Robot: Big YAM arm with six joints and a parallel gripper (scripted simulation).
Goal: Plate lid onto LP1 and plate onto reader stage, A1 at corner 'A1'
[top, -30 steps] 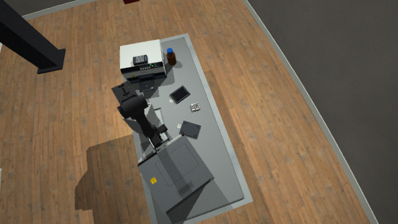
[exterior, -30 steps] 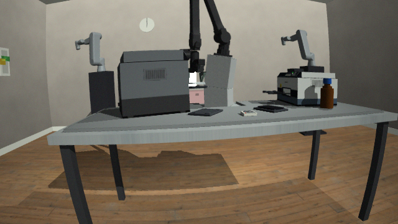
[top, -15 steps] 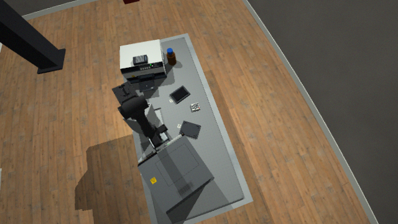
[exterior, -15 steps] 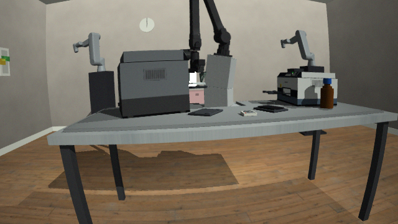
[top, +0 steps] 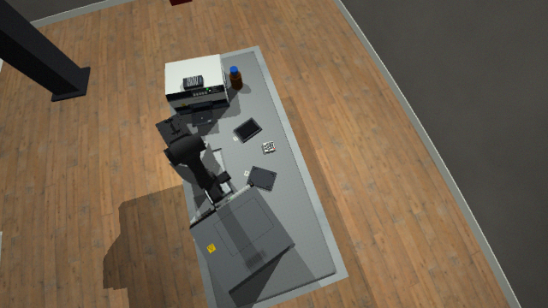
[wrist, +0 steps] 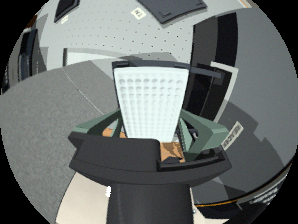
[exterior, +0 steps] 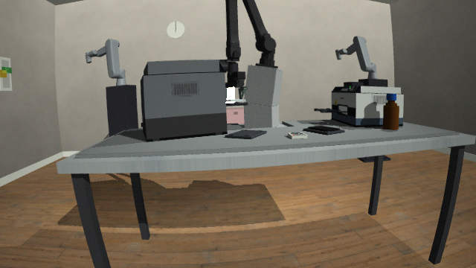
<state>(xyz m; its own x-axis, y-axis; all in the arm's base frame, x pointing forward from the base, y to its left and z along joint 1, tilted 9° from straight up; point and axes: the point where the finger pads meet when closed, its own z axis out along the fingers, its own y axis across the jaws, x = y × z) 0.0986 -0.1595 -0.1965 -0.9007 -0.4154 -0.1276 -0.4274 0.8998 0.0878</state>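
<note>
Linear-4310 parallel gripper (top: 219, 194) (exterior: 238, 92) (wrist: 150, 111): one, black with green fingers, pointing down in front of the grey reader; fingers wide apart, one on each side of the plate's near end. Whether they grip or merely flank it, cannot tell.

Well plate (top: 225, 187) (wrist: 152, 100): one, white, rows of wells facing up, at the reader's dark stage (exterior: 238, 103) (wrist: 120, 64). Seating and A1 corner not legible.

Reader (top: 257, 222) (exterior: 186, 106) (wrist: 265, 95): one, large, grey, at one end of the bench (top: 300, 205) (exterior: 260, 156) (wrist: 100, 37).

Dispenser (top: 193, 70) (exterior: 366, 106): one, white and black, at the other end; its dark stage (top: 203, 117) (exterior: 323, 110) projects in front, bearing no white plate.

Bottle (top: 235, 80) (exterior: 390, 116): one, amber, blue cap, upright beside the dispenser.

Bench pads: two, dark; one (top: 262, 178) (exterior: 246, 134) (wrist: 175, 9) near the reader, the other (top: 247, 130) (exterior: 323, 129) nearer the dispenser. Between them, a small white patterned block (top: 269, 147) (exterior: 297, 135).

Lid: not distinguishable.
</note>
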